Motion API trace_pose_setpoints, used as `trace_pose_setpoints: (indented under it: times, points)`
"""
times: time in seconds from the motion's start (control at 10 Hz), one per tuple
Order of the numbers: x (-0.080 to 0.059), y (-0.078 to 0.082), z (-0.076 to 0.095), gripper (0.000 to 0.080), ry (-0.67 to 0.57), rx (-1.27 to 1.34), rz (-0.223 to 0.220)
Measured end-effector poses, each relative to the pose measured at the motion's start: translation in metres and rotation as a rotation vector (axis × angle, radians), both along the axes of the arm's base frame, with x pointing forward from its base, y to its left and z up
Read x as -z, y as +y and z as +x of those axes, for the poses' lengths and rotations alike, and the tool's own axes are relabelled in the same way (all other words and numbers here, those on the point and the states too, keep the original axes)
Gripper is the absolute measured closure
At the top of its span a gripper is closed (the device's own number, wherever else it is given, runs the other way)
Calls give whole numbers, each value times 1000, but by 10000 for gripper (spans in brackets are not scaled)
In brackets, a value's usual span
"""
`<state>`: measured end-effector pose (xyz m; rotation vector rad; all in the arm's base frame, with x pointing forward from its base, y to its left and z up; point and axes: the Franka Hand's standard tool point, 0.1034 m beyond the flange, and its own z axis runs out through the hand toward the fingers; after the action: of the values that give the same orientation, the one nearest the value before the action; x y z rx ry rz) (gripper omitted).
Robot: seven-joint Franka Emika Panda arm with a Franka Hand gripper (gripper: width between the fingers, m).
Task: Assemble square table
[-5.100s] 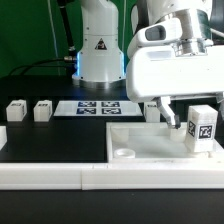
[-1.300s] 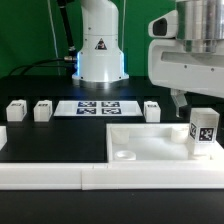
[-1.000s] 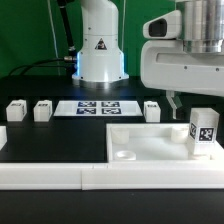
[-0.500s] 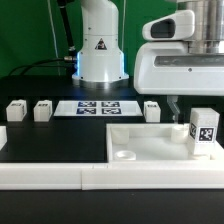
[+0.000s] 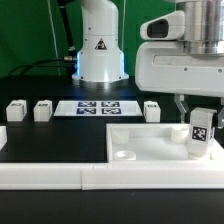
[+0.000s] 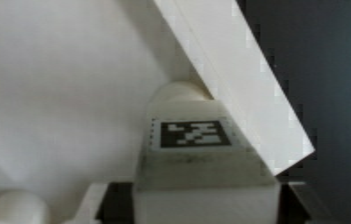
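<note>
The square table's white panel (image 5: 150,140) lies flat at the exterior view's right, with a round socket (image 5: 124,156) near its front corner. A white tagged leg (image 5: 200,131) stands on the panel's right end, tilted a little. My gripper (image 5: 193,108) hangs right over it, with a finger on each side of its top. In the wrist view the leg (image 6: 193,135) fills the gap between the dark fingers (image 6: 111,203) of my gripper (image 6: 197,208), which is shut on it. The panel's rim (image 6: 243,80) runs past behind the leg.
Three more white tagged legs (image 5: 16,111) (image 5: 43,109) (image 5: 152,109) lie on the black table behind the panel. The marker board (image 5: 95,108) lies flat in front of the robot base (image 5: 100,45). A long low white rail (image 5: 60,178) runs along the front edge.
My gripper has moved to the exterior view's right over the leg, and its jaws have closed on it. The leg now leans slightly.
</note>
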<state>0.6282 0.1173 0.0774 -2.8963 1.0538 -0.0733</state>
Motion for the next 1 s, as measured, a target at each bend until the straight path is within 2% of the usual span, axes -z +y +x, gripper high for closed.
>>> trace_pose_setpoints:
  times: [0.4,0.6,0.7,0.9,1.0]
  points:
    - [1,-2,-1,509,40,587,74]
    - [2,-6,0,509,71,955,153]
    - [2,-6,0,509,77,1011,157]
    - [2,-5,-1,507,66,894,146]
    - [2,-5,0,339,51,736,134]
